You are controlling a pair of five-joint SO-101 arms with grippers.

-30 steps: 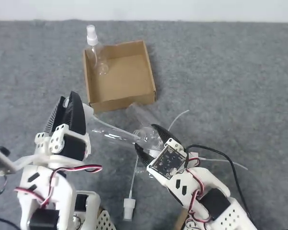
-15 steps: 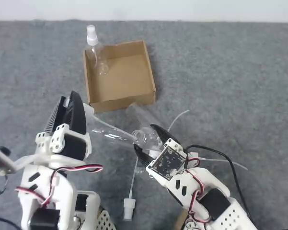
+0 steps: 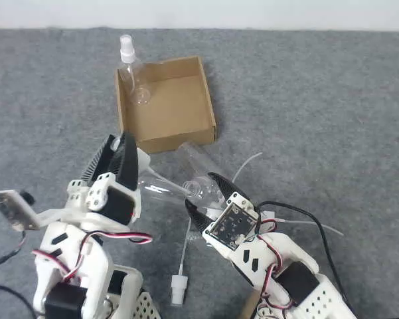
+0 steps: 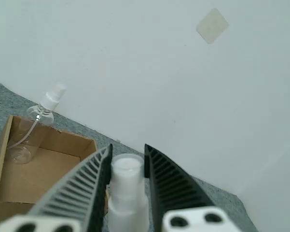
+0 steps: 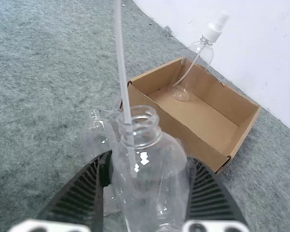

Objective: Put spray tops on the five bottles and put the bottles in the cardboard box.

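High view: the left gripper (image 3: 119,145) was clamped on a spray top (image 3: 142,161). Its dip tube (image 3: 167,182) ran right to the neck of the open bottle (image 3: 196,187), which the right gripper (image 3: 204,193) pinched just near of the cardboard box (image 3: 169,141). One capped bottle (image 3: 134,76) leaned in the box's far left corner, and a spare spray top (image 3: 178,287) lay on the carpet nearer the arms.

Left wrist view: both ribbed fingers (image 4: 89,183) pressed the white spray top (image 4: 127,186) from either side. Held by so little, it could twist if pushed off-axis.

Right wrist view: the dip tube (image 5: 121,72) slanted in over the open bottle's (image 5: 145,159) rim, its end inside. Driving the head down at that slant would likely bow the tube or catch the collar crooked on the neck. The sideways load might also lever the bottle out of the jaws, into the second open bottle (image 5: 94,137) just beside it.
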